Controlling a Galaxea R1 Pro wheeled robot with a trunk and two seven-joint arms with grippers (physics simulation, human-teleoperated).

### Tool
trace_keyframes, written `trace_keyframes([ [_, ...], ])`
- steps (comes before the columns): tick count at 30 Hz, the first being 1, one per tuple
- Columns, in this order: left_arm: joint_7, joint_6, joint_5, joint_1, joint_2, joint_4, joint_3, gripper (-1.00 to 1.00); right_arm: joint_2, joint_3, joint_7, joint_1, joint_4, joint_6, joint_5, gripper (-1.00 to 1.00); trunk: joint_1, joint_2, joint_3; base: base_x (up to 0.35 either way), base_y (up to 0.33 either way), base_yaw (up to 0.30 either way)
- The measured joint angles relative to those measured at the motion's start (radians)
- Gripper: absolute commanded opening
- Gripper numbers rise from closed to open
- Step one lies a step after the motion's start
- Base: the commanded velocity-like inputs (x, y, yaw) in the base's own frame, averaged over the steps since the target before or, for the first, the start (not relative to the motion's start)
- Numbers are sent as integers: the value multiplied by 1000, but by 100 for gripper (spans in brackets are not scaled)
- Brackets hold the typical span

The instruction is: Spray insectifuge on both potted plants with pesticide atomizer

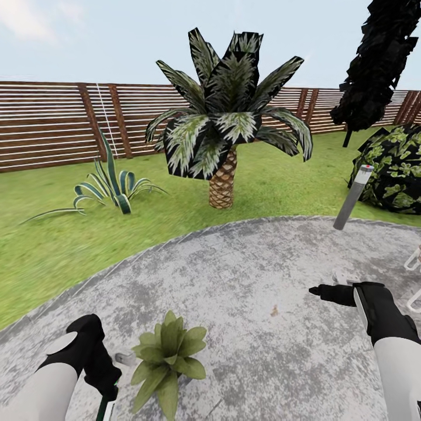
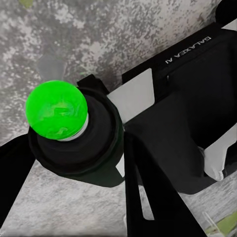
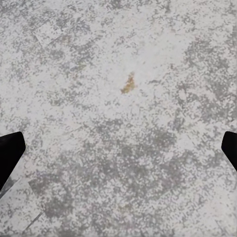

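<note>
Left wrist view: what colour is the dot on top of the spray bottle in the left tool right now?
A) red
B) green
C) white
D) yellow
B: the spray bottle, clamped in the left tool, has a bright green dot on its black cap, seen against the grey paving.

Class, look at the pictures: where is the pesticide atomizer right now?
The pesticide atomizer is clamped in the left gripper, low at the head view's left, just left of the potted plant on the paved patch.
</note>
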Motion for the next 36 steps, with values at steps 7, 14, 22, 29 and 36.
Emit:
trace_keyframes([
  [7, 0, 0, -3, 0, 0, -3, 2, -100, 0, 1, 0, 0, 0, 0, 0, 100, 15, -28, -13, 0, 0, 0],
  [14, 0, 0, -3, -1, 1, -7, 2, -100, 0, 0, 0, 0, 0, 0, 0, 100, 23, -42, -19, 0, 0, 0],
  [22, 0, 0, -4, -2, 0, -72, 3, -100, 0, -1, 0, 0, 0, -1, 0, 100, 23, -42, -28, 0, 0, 0],
  [29, 0, 0, -5, -2, -1, -73, 1, -100, 0, -1, 0, 0, 0, -1, 0, 100, 23, -42, -29, 8, 0, 0],
  [36, 0, 0, -7, -2, -2, -74, 0, -100, 0, -1, 0, 0, 0, -1, 0, 100, 23, -42, -29, 75, 0, 0],
])
